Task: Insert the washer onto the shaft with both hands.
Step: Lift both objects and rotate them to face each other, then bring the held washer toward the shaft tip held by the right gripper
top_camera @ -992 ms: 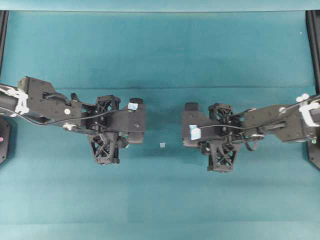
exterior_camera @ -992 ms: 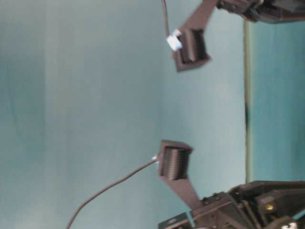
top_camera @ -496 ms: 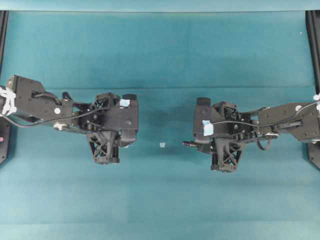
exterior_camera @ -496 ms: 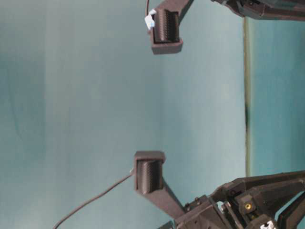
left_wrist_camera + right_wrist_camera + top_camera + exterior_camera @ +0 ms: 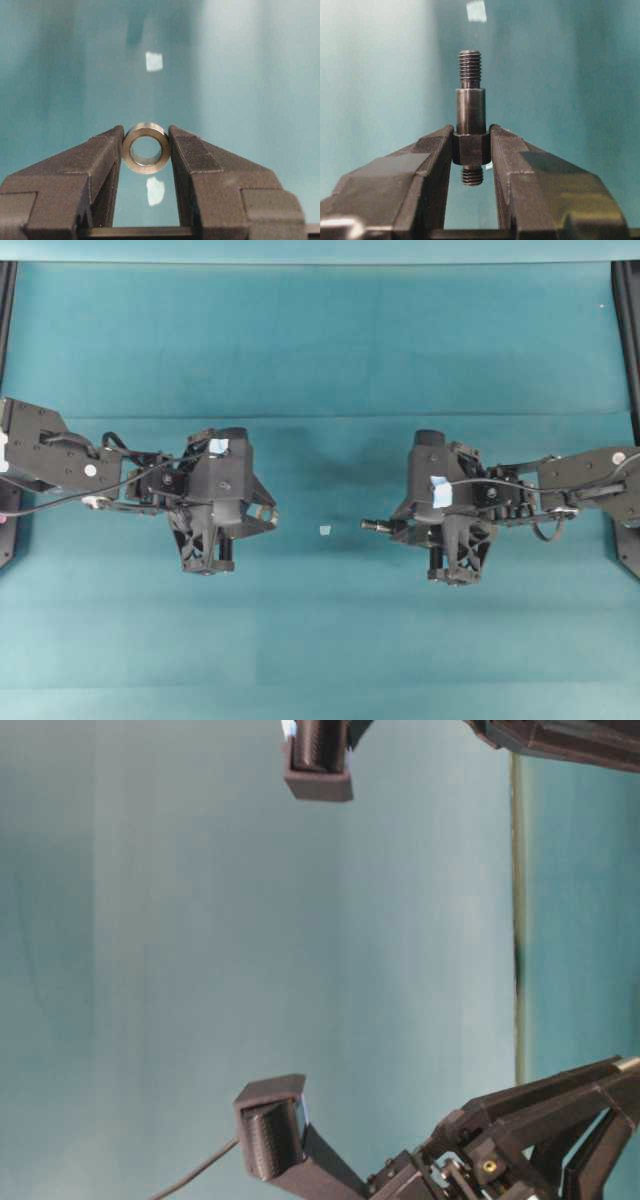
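Observation:
My left gripper (image 5: pixel 146 148) is shut on the washer (image 5: pixel 146 148), a dull metal ring pinched by its sides at the fingertips, with its hole facing the camera. My right gripper (image 5: pixel 471 147) is shut on the shaft (image 5: pixel 470 107), gripping its wide hexagonal collar; the thinner threaded end sticks out past the fingertips. In the overhead view the left gripper (image 5: pixel 268 518) and right gripper (image 5: pixel 400 529) face each other across a gap. The shaft (image 5: pixel 377 526) points left towards the left gripper. The washer is too small to make out there.
A small pale tape scrap (image 5: pixel 324 530) lies on the teal table between the grippers; it also shows in the left wrist view (image 5: pixel 154 61) and the right wrist view (image 5: pixel 476 11). Black frame rails (image 5: pixel 630 330) stand at both side edges.
Both grippers have risen a little. Their wrists have turned, and the shaft now shows sticking out of the right gripper in the overhead view.

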